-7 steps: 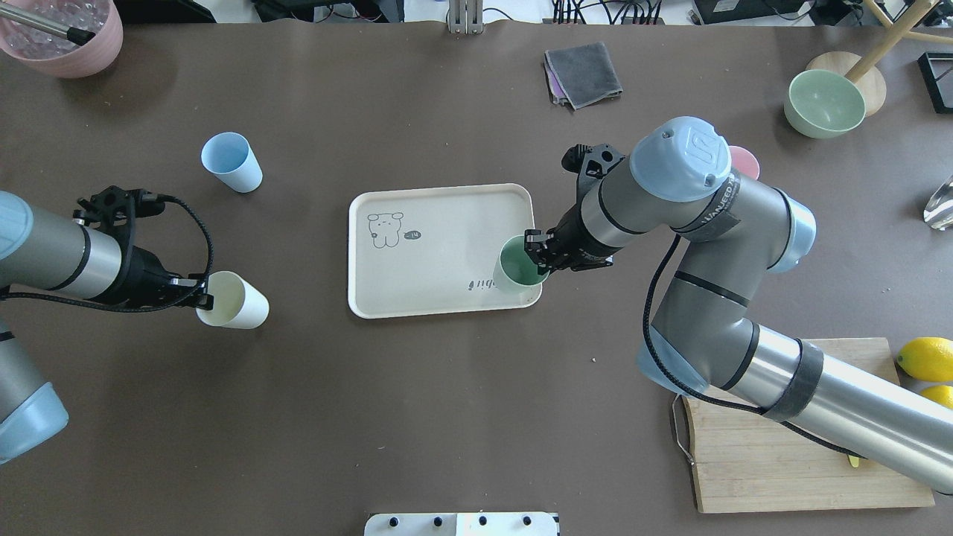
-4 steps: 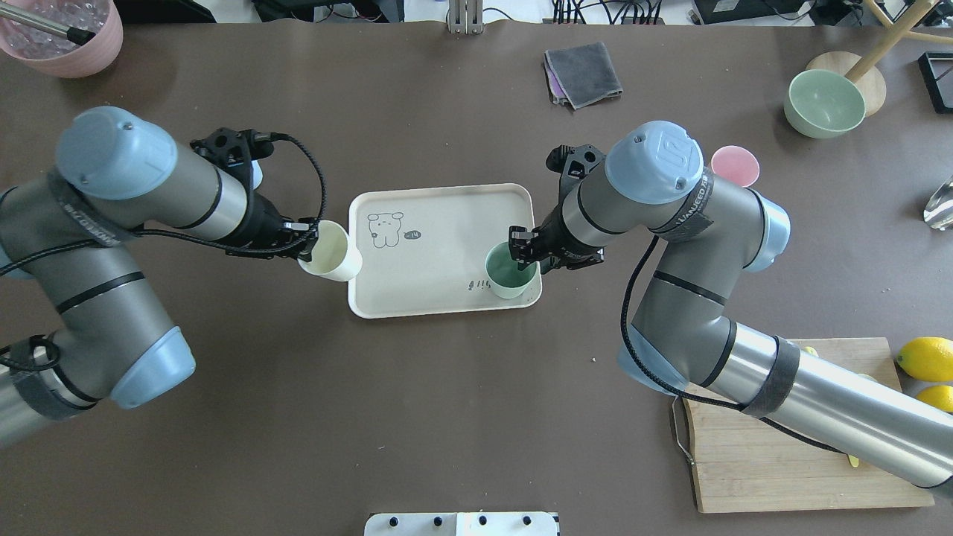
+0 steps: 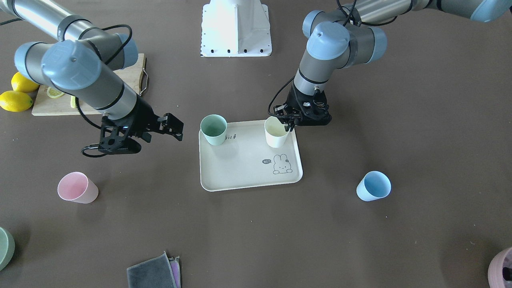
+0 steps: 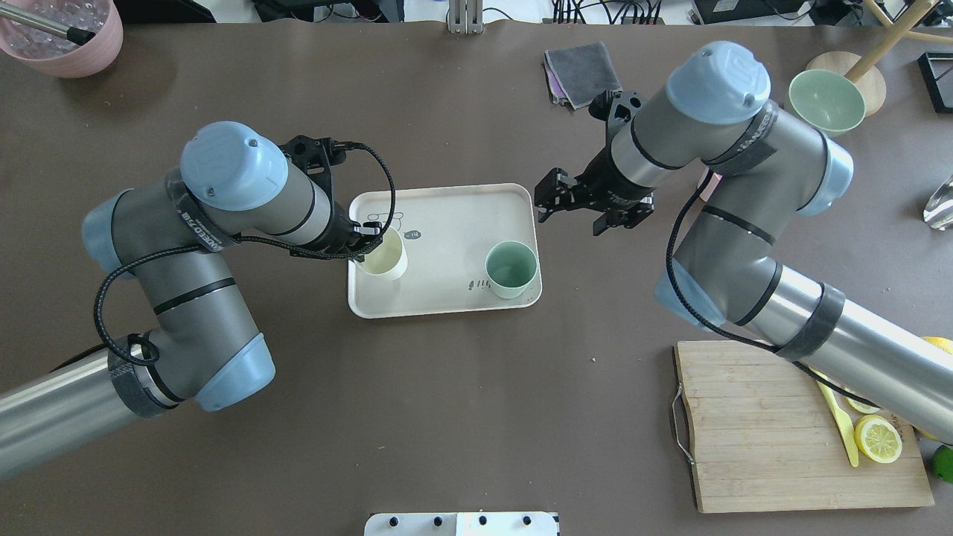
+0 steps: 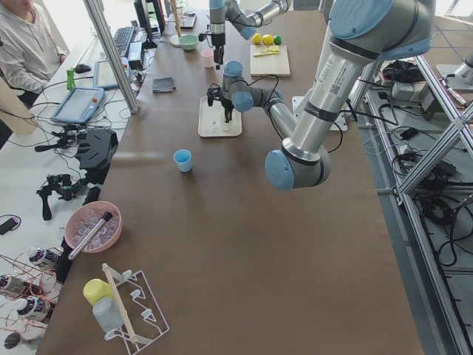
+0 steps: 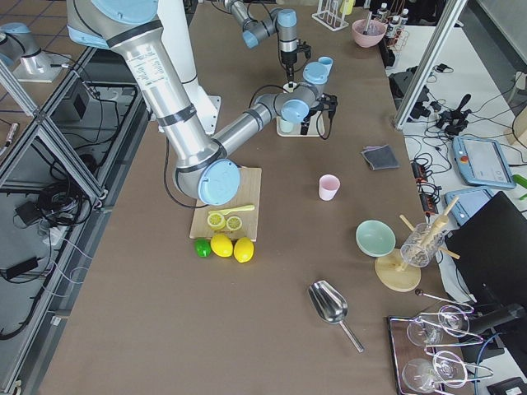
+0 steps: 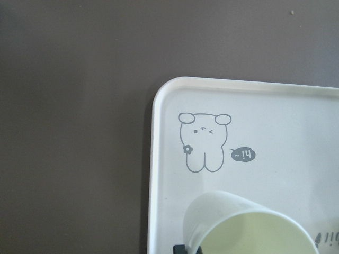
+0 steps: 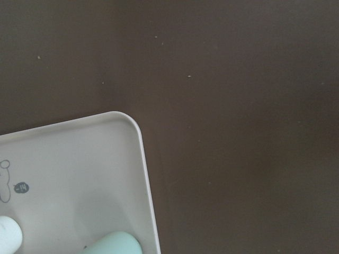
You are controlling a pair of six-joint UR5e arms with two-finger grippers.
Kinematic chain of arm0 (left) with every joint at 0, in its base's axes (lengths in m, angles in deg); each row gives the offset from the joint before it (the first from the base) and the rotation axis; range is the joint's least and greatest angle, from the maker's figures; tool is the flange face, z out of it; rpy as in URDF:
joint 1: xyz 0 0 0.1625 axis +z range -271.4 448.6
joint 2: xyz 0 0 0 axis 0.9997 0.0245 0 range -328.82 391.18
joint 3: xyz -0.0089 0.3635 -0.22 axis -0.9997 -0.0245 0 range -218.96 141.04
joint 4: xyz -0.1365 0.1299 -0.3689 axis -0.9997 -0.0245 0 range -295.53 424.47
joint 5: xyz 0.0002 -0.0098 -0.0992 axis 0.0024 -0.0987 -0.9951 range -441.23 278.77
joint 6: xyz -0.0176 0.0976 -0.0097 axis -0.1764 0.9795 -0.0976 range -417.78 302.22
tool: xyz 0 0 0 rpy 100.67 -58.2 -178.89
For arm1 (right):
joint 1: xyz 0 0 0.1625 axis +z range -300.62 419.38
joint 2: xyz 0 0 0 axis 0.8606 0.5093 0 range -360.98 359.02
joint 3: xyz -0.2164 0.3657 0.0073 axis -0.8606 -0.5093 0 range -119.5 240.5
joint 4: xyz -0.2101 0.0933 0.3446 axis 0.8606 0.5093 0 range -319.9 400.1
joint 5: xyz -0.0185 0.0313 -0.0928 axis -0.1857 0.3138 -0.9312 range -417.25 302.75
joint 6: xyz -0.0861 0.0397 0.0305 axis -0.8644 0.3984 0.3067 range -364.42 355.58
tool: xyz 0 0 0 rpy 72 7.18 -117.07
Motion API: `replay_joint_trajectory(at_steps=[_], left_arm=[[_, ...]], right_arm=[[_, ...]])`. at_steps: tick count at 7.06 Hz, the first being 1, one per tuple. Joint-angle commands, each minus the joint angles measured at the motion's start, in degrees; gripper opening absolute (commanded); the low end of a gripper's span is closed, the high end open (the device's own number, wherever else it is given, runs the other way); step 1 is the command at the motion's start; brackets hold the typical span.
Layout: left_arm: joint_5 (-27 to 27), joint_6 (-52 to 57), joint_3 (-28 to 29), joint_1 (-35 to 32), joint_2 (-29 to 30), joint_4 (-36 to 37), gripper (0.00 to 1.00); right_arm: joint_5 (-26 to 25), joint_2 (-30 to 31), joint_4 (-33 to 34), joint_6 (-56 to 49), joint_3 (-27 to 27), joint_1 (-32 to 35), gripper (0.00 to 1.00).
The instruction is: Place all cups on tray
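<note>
The beige tray [image 4: 447,231] lies mid-table. The mint green cup [image 4: 511,269] stands free on its near right part. My left gripper [image 4: 366,243] is shut on the rim of the cream-white cup [image 4: 384,254] at the tray's left edge; the left wrist view shows this cup [image 7: 249,227] over the tray [image 7: 265,121]. My right gripper [image 4: 542,202] is open and empty, beside the tray's far right corner. The pale pink cup [image 3: 76,187] and the light blue cup [image 3: 374,186] stand on the table, one off each end of the tray.
A pink ribbed container [image 4: 63,37] is at the far left corner, a green bowl [image 4: 825,100] far right, a grey cloth [image 4: 584,73] behind the tray. A wooden cutting board [image 4: 774,432] with lemon slices lies near right, lemons [image 3: 16,100] beside it.
My left arm carried the cream-white cup from the table's left onto the tray. My right gripper let go of the mint green cup on the tray and drew back to the far right.
</note>
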State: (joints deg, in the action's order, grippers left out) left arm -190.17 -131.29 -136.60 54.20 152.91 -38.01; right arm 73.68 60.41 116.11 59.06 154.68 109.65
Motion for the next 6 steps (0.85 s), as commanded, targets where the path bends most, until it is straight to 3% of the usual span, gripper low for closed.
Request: replay_joint_trajectory(at_steps=[1,4,6], left_arm=[[-0.22,0.91,-2.62,-2.05,-0.53,0.79,0.97],[-9.25,12.55,-3.26,-13.98,-0.7,5.36,0.97],[-10.77,16.46,-3.17,-17.44,-2.64,5.72,0.97]], right_arm=[[0.91,3.81,6.85,-17.52,-1.27,7.71,0.99],[-0.58,3.91,5.99,-25.05,-11.09,11.69,0.97],[-1.11,5.13,2.34,-24.72,-13.92,11.17,0.93]])
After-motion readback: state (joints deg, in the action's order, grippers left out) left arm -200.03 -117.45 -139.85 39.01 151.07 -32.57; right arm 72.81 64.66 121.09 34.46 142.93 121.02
